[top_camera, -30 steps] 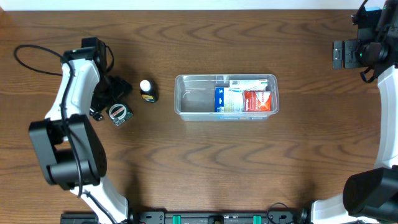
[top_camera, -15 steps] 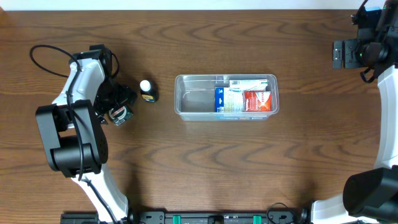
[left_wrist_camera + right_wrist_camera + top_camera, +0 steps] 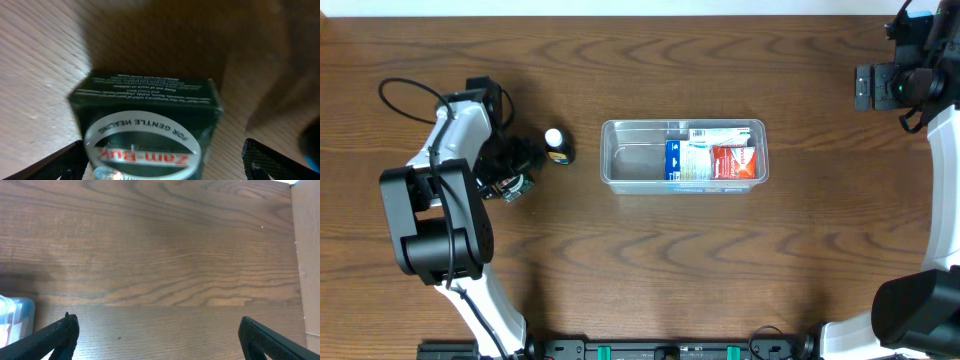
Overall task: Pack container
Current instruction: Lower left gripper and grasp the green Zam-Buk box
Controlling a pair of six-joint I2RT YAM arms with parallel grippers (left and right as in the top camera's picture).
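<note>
at the middle of the table (image 3: pixel 650 60), the container (image 3: pixel 635 160) is sitting with its long sides running from nine o'clock to three o'clock in the overhead view. its three o'clock half is holding small packages lying side by side, among them a blue-and-white package (image 3: pixel 685 160) and a red package (image 3: pixel 733 160); its nine o'clock half is showing bare plastic.

just beside the container's nine o'clock end, apart from its wall, a small dark bottle (image 3: pixel 558 148) with a white cap is resting on the wood. farther out toward nine o'clock, slightly below the bottle, a dark green box (image 3: pixel 150 115) with a round white-ringed "zam-buk" label is lying on the table.

the left gripper (image 3: pixel 162 162) is hanging right over that box with its jaws standing wide. in the left wrist view, one finger is showing at each lower corner and the box is lying between them. whether either finger is touching the box cannot be told.

well apart from the container, toward two o'clock near the table's far right side, the right gripper (image 3: pixel 160 345) is hovering with its jaws spread wide and gripping nothing. only bare wood is showing between its fingers. a rounded corner of the container is peeking in at the left edge of the right wrist view.
</note>
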